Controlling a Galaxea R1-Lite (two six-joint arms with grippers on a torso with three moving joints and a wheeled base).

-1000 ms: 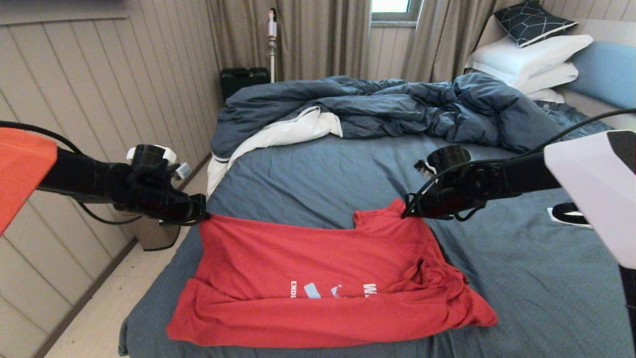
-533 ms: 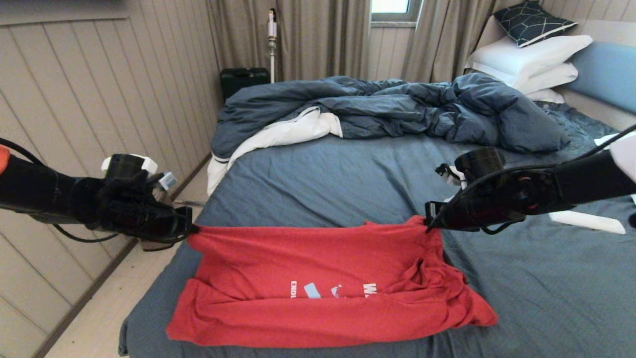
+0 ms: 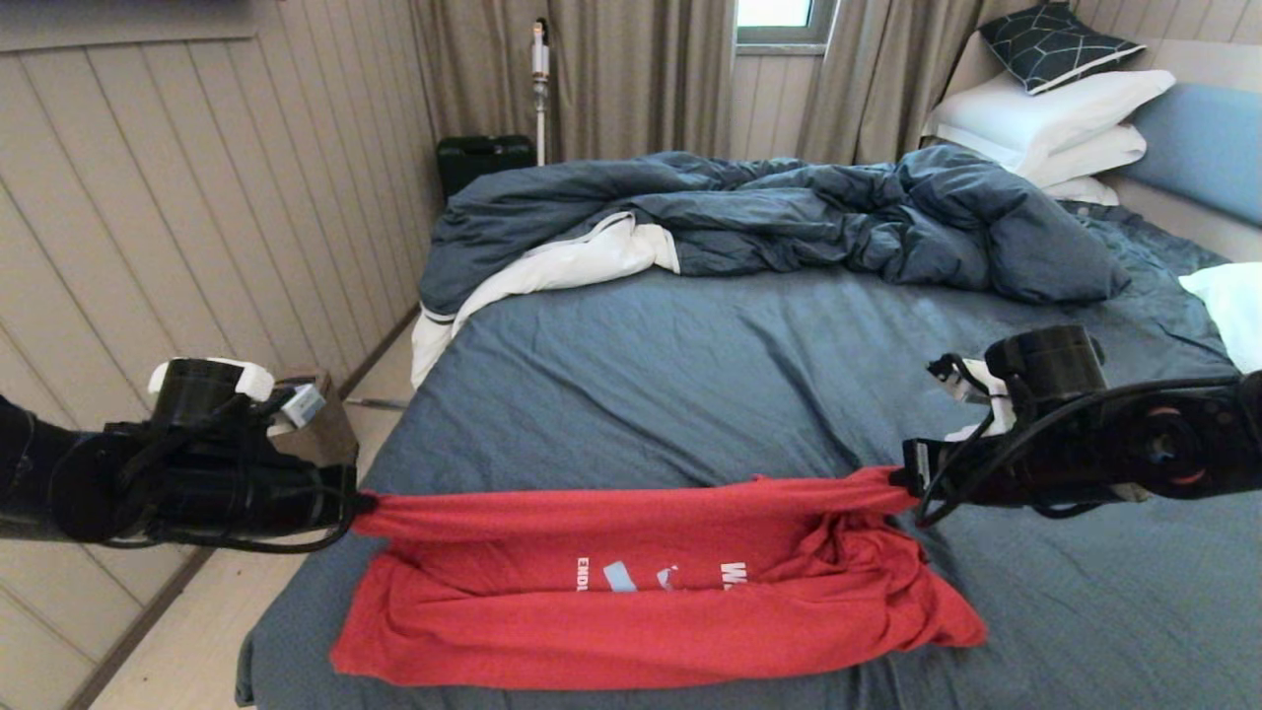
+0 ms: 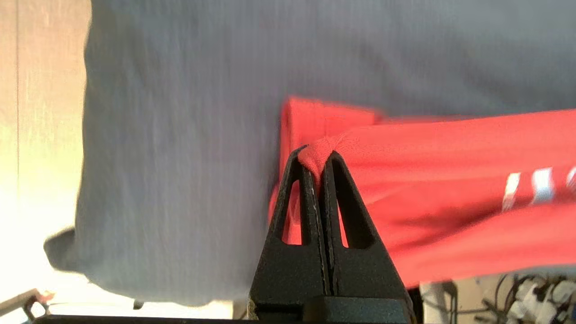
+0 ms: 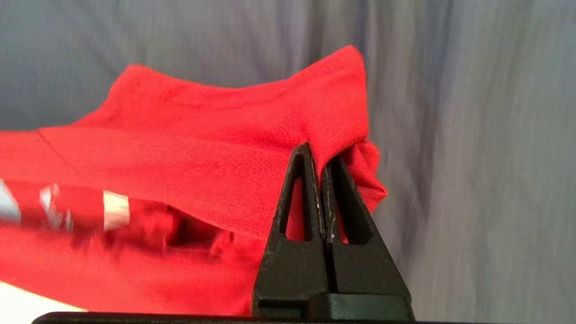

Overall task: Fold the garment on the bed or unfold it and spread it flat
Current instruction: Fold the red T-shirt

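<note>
The red garment lies near the front edge of the bed, its far half lifted and stretched taut between my two grippers. White and light-blue print shows on the layer below. My left gripper is shut on the garment's left corner, at the bed's left edge; red cloth is pinched between its tips. My right gripper is shut on the right corner, the cloth bunched at its tips. The garment's right side is crumpled.
A rumpled dark blue duvet with white lining lies across the far half of the bed. White pillows and a blue headboard are at far right. A wooden wall and floor strip run along the left.
Both grippers have moved toward the front of the bed, carrying the garment's far edge over its near part. The visible red area has shrunk to a narrower band.
</note>
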